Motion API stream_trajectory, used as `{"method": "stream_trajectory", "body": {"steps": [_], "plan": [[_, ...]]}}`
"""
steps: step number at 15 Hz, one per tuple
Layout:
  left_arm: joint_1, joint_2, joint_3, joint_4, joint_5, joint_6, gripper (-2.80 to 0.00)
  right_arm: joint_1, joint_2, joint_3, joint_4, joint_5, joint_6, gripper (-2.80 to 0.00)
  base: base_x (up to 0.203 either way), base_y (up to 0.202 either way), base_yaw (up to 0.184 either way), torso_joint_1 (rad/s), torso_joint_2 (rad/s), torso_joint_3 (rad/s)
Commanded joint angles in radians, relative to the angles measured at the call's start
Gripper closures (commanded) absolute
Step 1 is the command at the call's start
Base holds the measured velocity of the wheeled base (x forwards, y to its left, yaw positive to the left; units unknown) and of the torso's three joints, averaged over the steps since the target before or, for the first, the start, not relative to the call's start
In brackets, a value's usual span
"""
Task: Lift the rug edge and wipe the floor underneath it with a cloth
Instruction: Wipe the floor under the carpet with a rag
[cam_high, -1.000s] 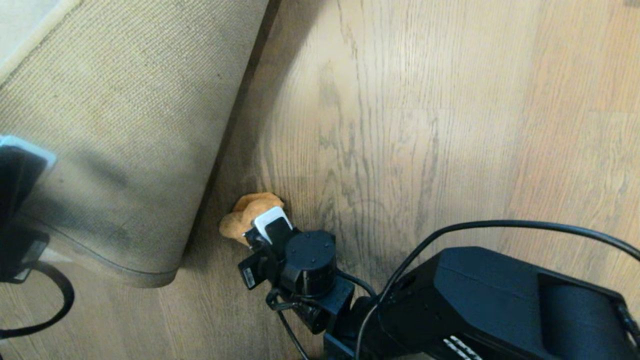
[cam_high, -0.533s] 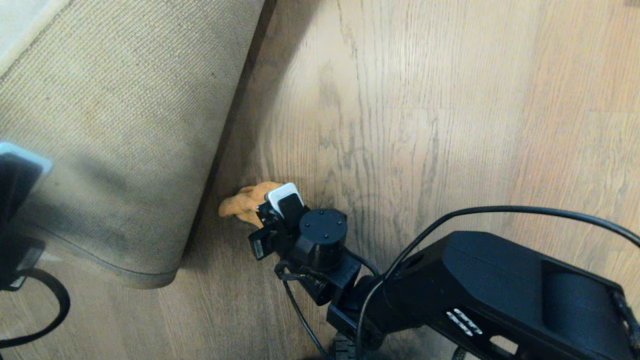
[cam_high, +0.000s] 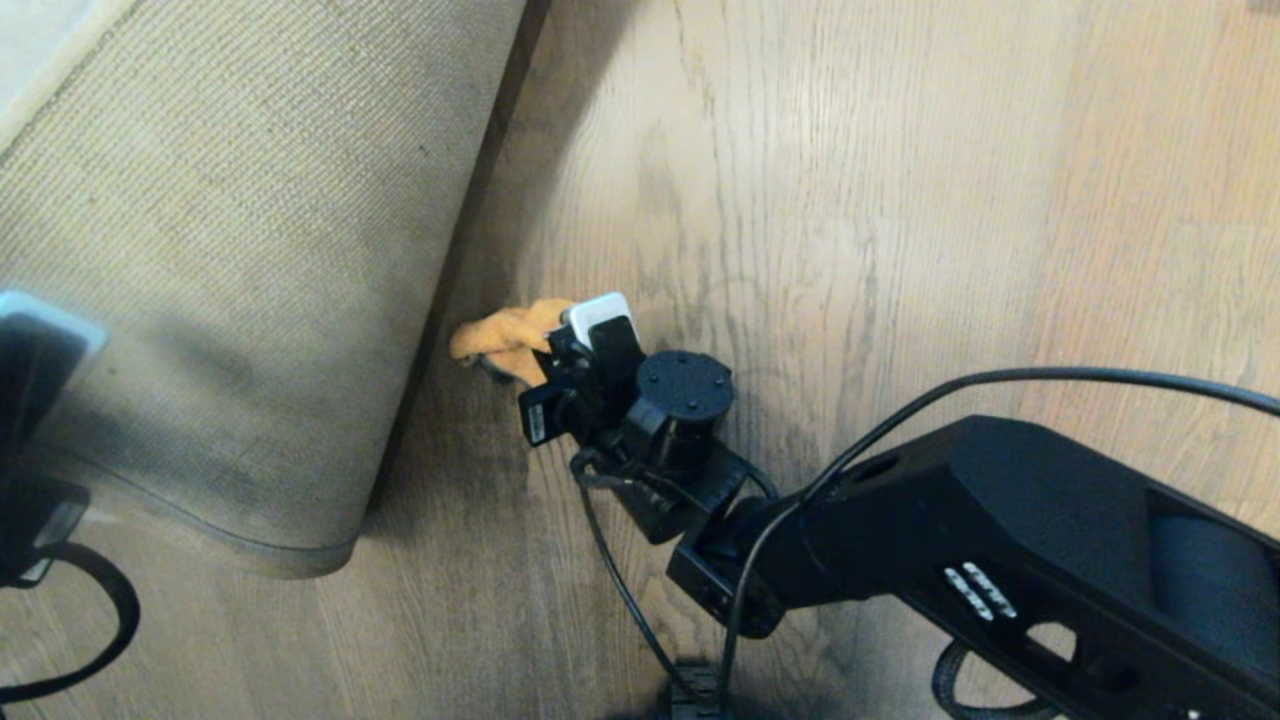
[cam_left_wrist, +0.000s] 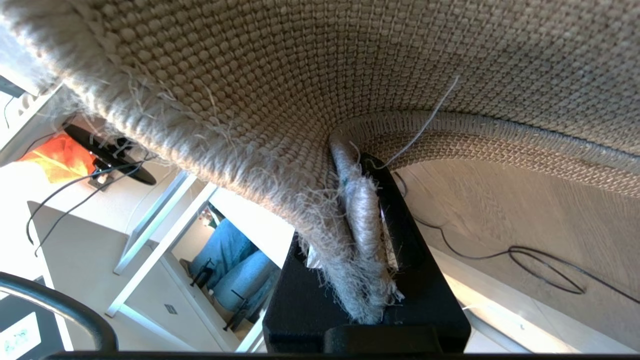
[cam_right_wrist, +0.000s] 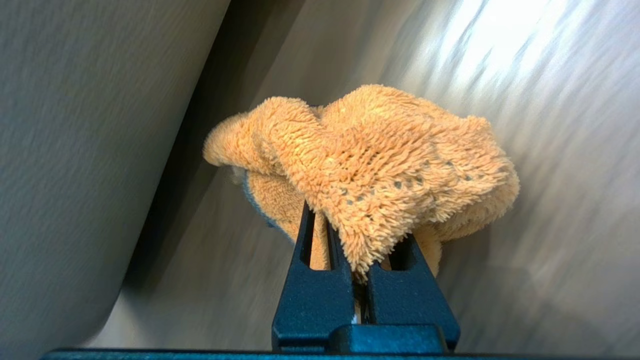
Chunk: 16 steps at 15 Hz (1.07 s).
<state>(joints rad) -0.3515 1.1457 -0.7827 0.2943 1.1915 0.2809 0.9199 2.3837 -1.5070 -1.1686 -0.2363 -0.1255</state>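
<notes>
Cloth (cam_high: 505, 335) now sits left of centre in the head view, on the floor (cam_high: 900, 250) just beside the shadow line under the lifted rug. Against the two earlier head frames we note it has travelled up the frame, from the lower-middle area to about mid-height, staying close along the fold of the rug throughout. The right wrist view shows the floor streaked with motion behind it.

Right gripper (cam_high: 560, 345): pressed together, pinching the cloth. In the right wrist view the cloth (cam_right_wrist: 370, 170) bunches over the fingertips of the right gripper (cam_right_wrist: 360, 280) and hangs down onto the boards.

Rug edge (cam_high: 230, 530): held up and folded over, woven backing facing the camera across the upper left and left of the head view. Its position looks the same as in the earlier frames. Left gripper (cam_left_wrist: 367, 240): clamped on the frayed rug edge (cam_left_wrist: 360, 210), seen from below in the left wrist view; the arm itself shows only as a dark blur at the left border of the head view.

Reading: we judge this a wipe stroke in progress along the strip of floor the rug normally covers. The lift is holding, so the wiping can go on. Only a narrow band beside the fold has been covered; how much remains under the shadow we cannot tell.
</notes>
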Motion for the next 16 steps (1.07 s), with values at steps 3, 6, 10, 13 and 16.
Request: {"method": "stream_trajectory", "body": {"steps": [3,6,10,13,16], "plan": [[0.0,-0.001,0.002,0.002,0.007,0.003,0.0,-0.069,-0.06,-0.026,-0.003,0.0,-0.014,0.0,0.0,0.0,0.0,0.0,0.0,0.0],[0.0,0.0,0.002,0.002,0.007,0.003,0.0,-0.118,-0.116,-0.025,0.017,0.002,-0.014,0.0,0.0,0.0,0.0,0.0,0.0,0.0],[0.0,-0.001,0.002,0.002,0.007,0.002,0.0,-0.162,-0.162,-0.024,0.043,0.003,-0.014,0.0,0.0,0.0,0.0,0.0,0.0,0.0],[0.002,-0.001,0.001,0.002,0.007,0.003,0.0,-0.143,-0.163,0.01,0.042,0.005,-0.014,0.0,0.0,0.0,0.0,0.0,0.0,0.0],[0.003,-0.003,-0.001,0.005,0.007,0.003,0.0,-0.092,-0.16,0.117,0.019,0.004,-0.015,0.0,0.0,0.0,0.0,0.0,0.0,0.0]]}}
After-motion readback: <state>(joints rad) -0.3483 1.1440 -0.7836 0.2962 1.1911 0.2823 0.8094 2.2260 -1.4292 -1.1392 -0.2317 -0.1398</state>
